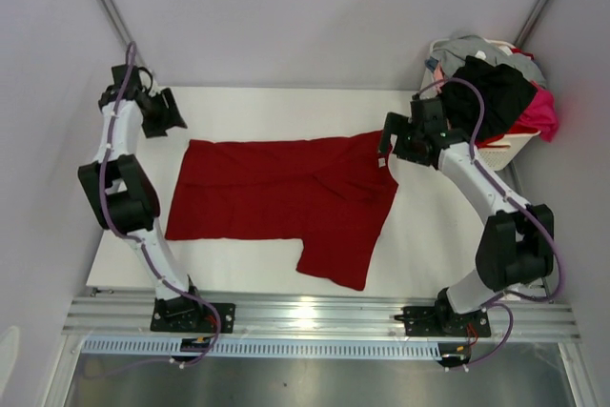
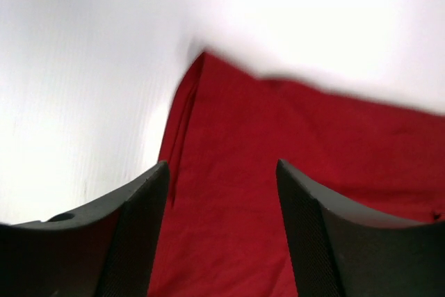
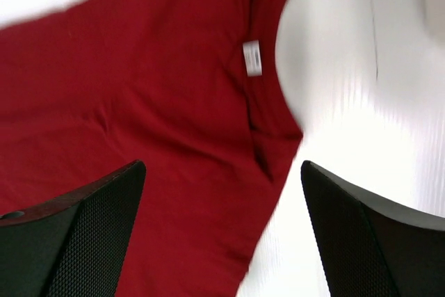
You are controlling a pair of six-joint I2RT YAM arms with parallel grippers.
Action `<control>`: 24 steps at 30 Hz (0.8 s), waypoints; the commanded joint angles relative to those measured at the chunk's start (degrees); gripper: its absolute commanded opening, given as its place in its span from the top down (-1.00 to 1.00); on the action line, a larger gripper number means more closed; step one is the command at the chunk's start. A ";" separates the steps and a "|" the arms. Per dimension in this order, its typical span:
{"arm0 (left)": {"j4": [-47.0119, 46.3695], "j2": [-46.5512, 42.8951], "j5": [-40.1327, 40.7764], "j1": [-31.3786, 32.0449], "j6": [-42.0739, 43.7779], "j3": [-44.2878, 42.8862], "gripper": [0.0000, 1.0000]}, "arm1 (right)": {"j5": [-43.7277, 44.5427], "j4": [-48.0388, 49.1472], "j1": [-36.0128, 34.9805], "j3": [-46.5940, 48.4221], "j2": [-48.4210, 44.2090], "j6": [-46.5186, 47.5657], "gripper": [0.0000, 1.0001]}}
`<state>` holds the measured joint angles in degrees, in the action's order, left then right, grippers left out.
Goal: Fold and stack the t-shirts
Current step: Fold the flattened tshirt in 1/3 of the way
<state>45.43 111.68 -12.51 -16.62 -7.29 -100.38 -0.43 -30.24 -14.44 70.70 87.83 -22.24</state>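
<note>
Left gripper (image 2: 222,172) was part open, nothing pinched; a corner of the dark red t-shirt (image 1: 286,193) lay flat on the white table (image 1: 286,107) just under and ahead of its fingers. Right gripper (image 3: 222,172) was wide and empty over the shirt's collar edge, neck label (image 3: 252,58) ahead of it. Basket (image 1: 510,148) with black tee (image 1: 496,92) and pink tee (image 1: 543,116) sat close on its outer side
</note>
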 commanded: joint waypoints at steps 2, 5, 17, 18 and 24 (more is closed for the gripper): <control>0.79 8.88 -3.75 3.08 0.96 -7.72 -0.29 | 0.34 4.22 1.08 6.63 9.27 2.11 -0.88; 1.24 11.54 -0.59 3.79 -0.09 -11.15 -0.21 | 0.34 6.51 1.08 11.64 16.65 1.50 -0.78; 2.38 16.03 3.46 3.53 -0.36 -14.94 0.03 | 7.10 5.81 0.73 25.36 34.77 0.71 -0.44; 2.30 16.03 3.37 3.61 -0.44 -14.76 0.16 | 7.71 6.07 0.46 25.37 35.04 0.71 -0.35; 2.29 16.99 3.20 3.61 -0.53 -13.88 0.34 | 9.57 6.25 0.20 24.93 34.78 1.93 -0.03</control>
<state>47.62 127.72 -9.37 -12.82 -7.51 -112.97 6.66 -24.73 -13.80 93.41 122.83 -20.97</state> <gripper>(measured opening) 0.333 0.522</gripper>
